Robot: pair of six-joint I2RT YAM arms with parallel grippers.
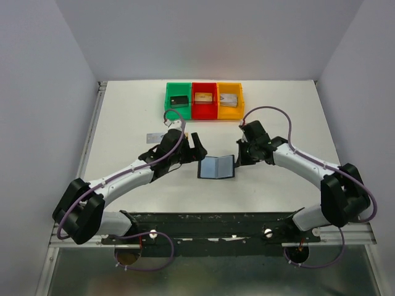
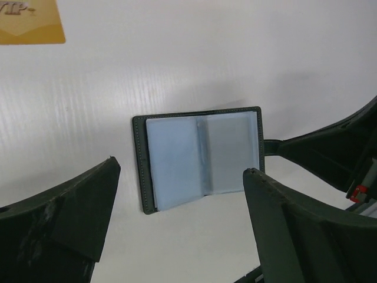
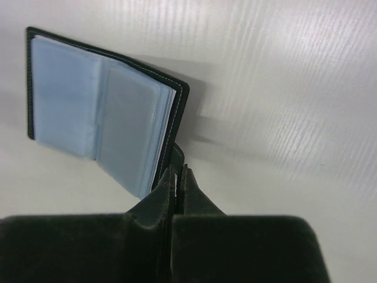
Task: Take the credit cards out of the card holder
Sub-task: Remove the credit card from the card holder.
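Note:
The card holder (image 1: 216, 167) lies open on the table, its blue-grey sleeves (image 2: 200, 159) facing up. My right gripper (image 3: 177, 169) is shut on a thin dark tab sticking out of the card holder's (image 3: 100, 118) right edge. In the top view the right gripper (image 1: 239, 158) touches that edge. My left gripper (image 2: 181, 168) stands open just left of the holder, nothing between its fingers (image 1: 196, 149). One tan-gold credit card (image 2: 29, 20) lies flat on the table beyond it. A pale silver-grey credit card (image 1: 154, 135) lies beside the left arm.
Green (image 1: 179, 106), red (image 1: 204, 108) and yellow (image 1: 229, 108) bins stand in a row at the back, each with a card or cards inside. Grey walls close in the table on both sides.

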